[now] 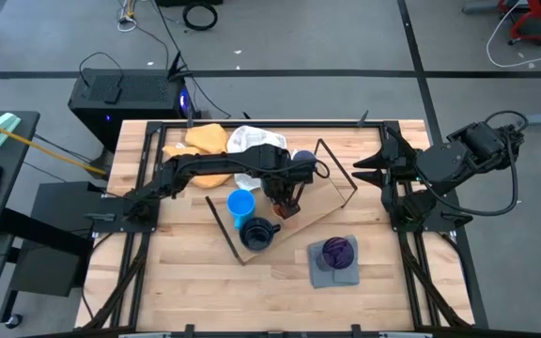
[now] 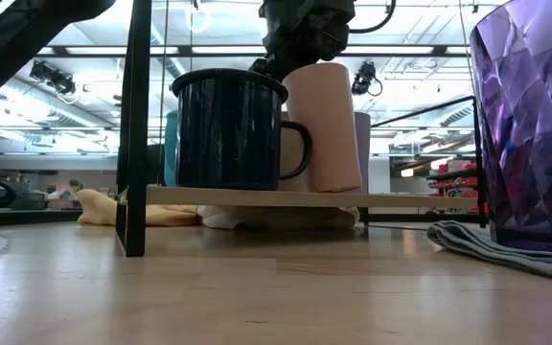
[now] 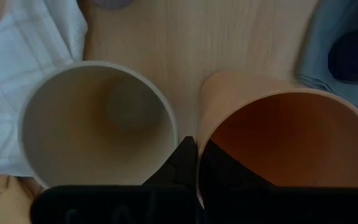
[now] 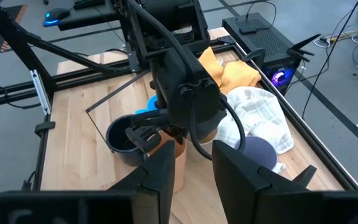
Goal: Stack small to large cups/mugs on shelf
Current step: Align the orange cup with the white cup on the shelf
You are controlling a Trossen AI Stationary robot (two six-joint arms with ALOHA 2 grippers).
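My left gripper [image 1: 286,199] reaches over the shelf [image 1: 319,207] and is shut on the orange cup [image 3: 284,137]. The beige cup [image 3: 98,121] stands upright right beside it. On the board nearby are the bright blue cup [image 1: 240,204] and the dark navy mug [image 2: 228,129], both standing on their bases. The lavender cup [image 4: 257,152] sits by the white cloth. Off the shelf, the purple cup [image 1: 338,251] rests on a grey cloth. My right gripper [image 4: 194,168] is open and waits at the table's right edge. My left gripper pinches the orange cup's wall at the rim [image 3: 201,149], on the side facing the beige cup, with one finger inside the cup and one outside. The fingers come from above, pointing down. The cup is upright, its base [image 2: 326,187] at the shelf board.
White cloth [image 1: 252,141] and yellow cloth [image 1: 205,141] lie at the table's far side behind the shelf. The shelf's black wire frame [image 1: 336,164] rises around the board. Bare wood lies along the table's near edge [image 1: 186,282].
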